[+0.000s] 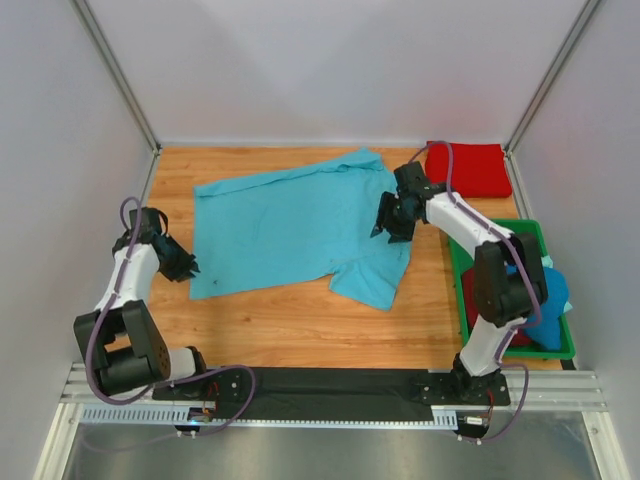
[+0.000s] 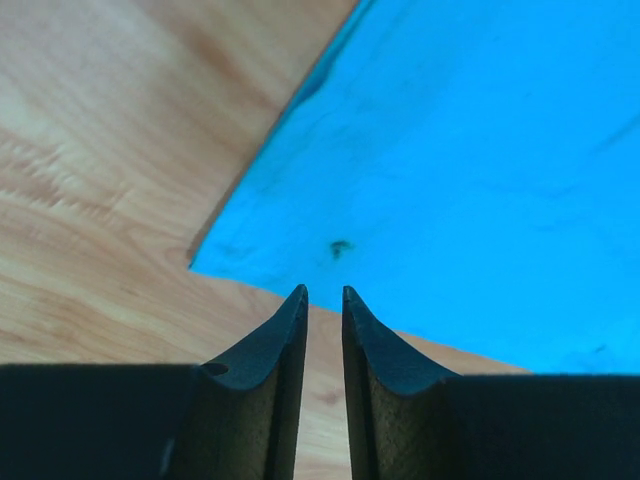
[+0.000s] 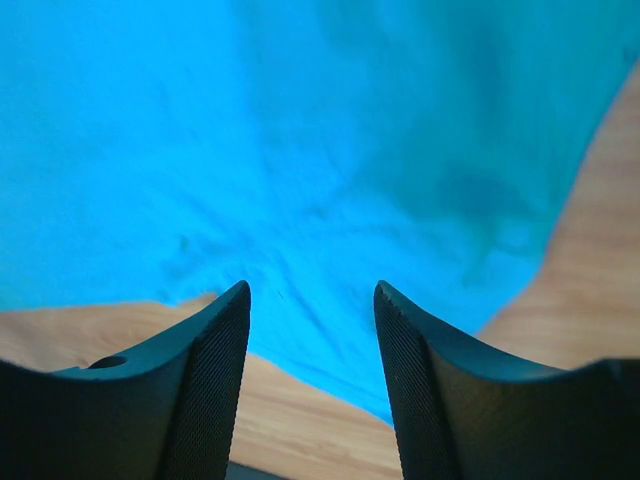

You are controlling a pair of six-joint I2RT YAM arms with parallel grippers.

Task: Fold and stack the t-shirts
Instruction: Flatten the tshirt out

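Observation:
A light turquoise t-shirt (image 1: 290,225) lies spread flat on the wooden table. My left gripper (image 1: 188,268) hovers just off its near left corner. In the left wrist view the shirt (image 2: 480,170) lies ahead of the left gripper (image 2: 323,290), whose jaws stand a narrow gap apart with nothing between them. My right gripper (image 1: 383,228) is over the shirt's right side by the sleeve. There the right gripper (image 3: 312,285) stands open and empty above the shirt's cloth (image 3: 300,130). A folded bright red t-shirt (image 1: 465,168) rests at the back right.
A green tray (image 1: 457,280) sits at the right, holding dark red cloth (image 1: 470,300) and blue cloth (image 1: 548,300). White walls close in the table on three sides. Bare wood shows in front of the turquoise shirt.

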